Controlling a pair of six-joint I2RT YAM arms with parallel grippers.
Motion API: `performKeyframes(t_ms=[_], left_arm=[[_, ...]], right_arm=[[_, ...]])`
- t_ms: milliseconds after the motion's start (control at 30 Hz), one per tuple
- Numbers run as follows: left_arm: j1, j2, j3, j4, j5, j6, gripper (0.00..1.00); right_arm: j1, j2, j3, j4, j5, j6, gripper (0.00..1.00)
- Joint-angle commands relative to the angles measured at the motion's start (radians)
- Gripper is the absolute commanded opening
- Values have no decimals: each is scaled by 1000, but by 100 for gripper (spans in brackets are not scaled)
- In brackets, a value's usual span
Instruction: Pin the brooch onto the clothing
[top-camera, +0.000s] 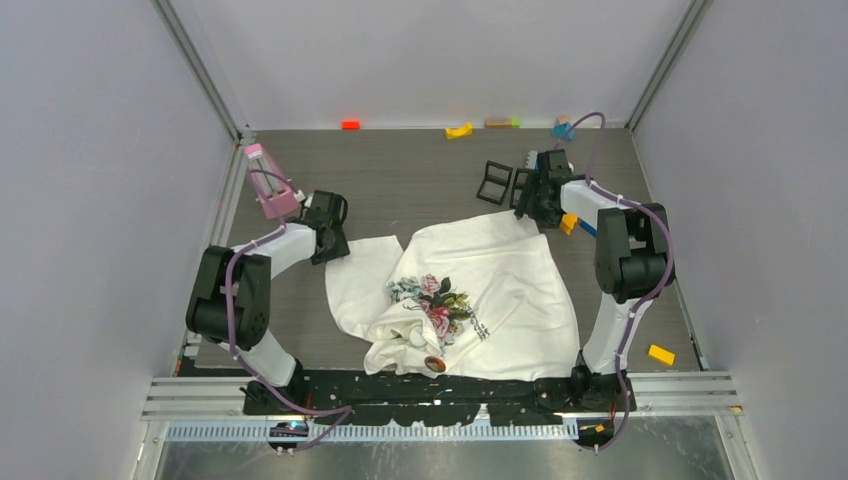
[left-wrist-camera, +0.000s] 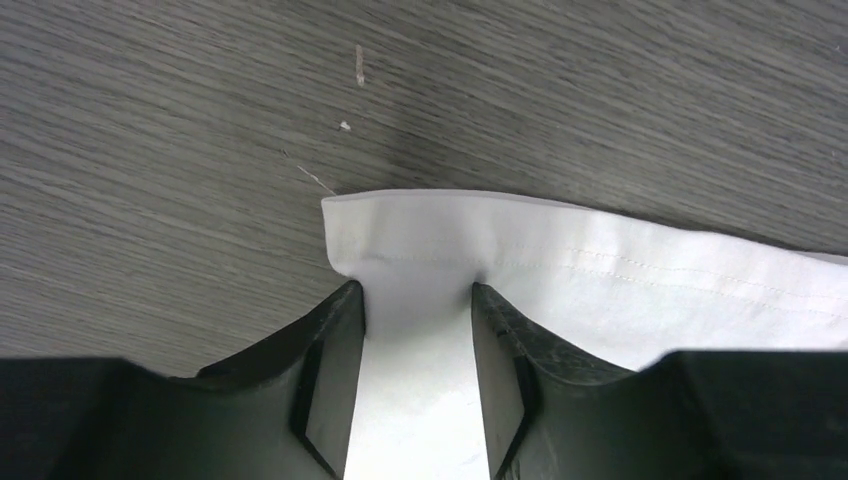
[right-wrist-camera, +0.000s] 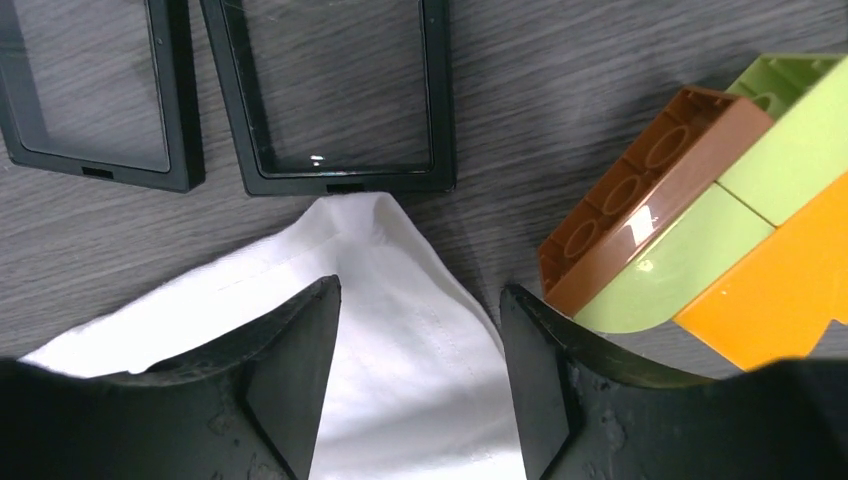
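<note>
My left claw (left-wrist-camera: 416, 292), half open, straddles the shirt (left-wrist-camera: 620, 270) hem; my right claw (right-wrist-camera: 420, 290), wider, straddles a far corner, likely to spread it flat.

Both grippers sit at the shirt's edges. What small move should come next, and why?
Probably close both jaws on the shirt. The left gripper and right gripper each straddle one of its hemmed corners, jaws apart, and it lies crumpled, so it likely needs gripping and spreading first.
</note>
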Motion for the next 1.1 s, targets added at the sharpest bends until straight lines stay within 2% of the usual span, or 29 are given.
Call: performKeyframes(t_ms=[0, 100, 267, 333, 500, 633, 833, 1067], left_arm=[[23, 36, 6, 22, 7, -28, 41], [26, 29, -2, 50, 14, -35, 28], [32, 19, 2, 68, 18, -41, 2], [34, -15, -2, 78, 11, -41, 0], [34, -193, -5, 118, -24, -10, 0], [33, -361, 70, 92, -13, 72, 0], [33, -560, 269, -1, -3, 197, 0], [33, -657, 580, -107, 9, 337, 0]], right_arm=[[-5, 12, 36, 24, -35, -9, 61], [-6, 24, 37, 24, -52, -5, 47], [-16, 13, 42, 25, -89, 13, 7], [-23, -16, 40, 24, -100, 19, 1], [-39, -159, 35, 25, -98, 36, 1], [-51, -306, 41, 27, -84, 45, 1], [-51, -550, 70, 52, -29, 41, 1], [-52, -803, 188, 59, 33, -15, 1]])
